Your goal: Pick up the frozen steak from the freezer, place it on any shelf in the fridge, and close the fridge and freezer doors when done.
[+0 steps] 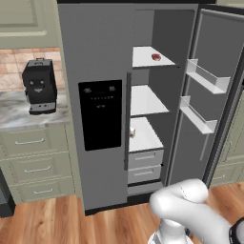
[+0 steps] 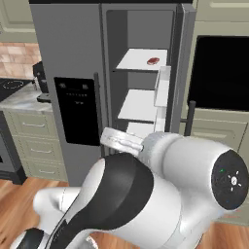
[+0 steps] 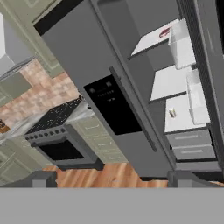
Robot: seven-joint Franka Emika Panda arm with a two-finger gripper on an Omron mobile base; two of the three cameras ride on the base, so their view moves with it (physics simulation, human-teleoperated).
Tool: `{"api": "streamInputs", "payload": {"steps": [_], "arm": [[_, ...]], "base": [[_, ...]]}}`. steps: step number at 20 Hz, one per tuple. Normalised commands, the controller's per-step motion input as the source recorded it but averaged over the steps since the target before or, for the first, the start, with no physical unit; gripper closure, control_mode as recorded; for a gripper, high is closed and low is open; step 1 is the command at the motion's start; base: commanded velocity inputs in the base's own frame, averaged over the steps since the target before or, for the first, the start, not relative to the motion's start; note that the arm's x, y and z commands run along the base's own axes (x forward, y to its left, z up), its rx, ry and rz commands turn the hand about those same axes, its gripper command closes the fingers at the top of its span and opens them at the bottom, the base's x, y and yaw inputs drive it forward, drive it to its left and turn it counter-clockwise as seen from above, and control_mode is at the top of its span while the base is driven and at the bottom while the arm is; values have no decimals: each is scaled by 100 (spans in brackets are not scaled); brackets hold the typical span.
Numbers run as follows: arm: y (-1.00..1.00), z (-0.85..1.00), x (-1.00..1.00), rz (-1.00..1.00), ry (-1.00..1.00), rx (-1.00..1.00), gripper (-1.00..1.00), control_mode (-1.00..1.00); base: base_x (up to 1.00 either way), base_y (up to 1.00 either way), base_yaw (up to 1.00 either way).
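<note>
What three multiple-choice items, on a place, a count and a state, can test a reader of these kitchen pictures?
1. Where does the small dark-red steak lie?
A. on the top white shelf of the open compartment
B. on a grey drawer
C. on the wooden floor

2. How many pale bins does the open door carry?
A. none
B. two
C. five

3. How is the grey door with the black dispenser panel?
A. lying off
B. wide open
C. shut

Answers: 1 A, the steak rests on the topmost panel; 2 B, an upper bin and a lower bin show; 3 C, it lies flush with the cabinet front.
</note>
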Motion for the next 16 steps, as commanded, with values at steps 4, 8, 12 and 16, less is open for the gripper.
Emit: {"api": "streamInputs", "payload": {"steps": [4, 8, 12, 16], "arm": [[-42, -57, 65, 10, -1, 4, -100, -100], [-37, -68, 81, 8, -8, 3, -100, -100], [-44, -68, 83, 11, -9, 4, -100, -100], [-29, -33, 86, 2, -4, 2, -100, -100]], "base": [[0, 0, 0], [0, 0, 0], [0, 0, 0], [0, 0, 0]]}}
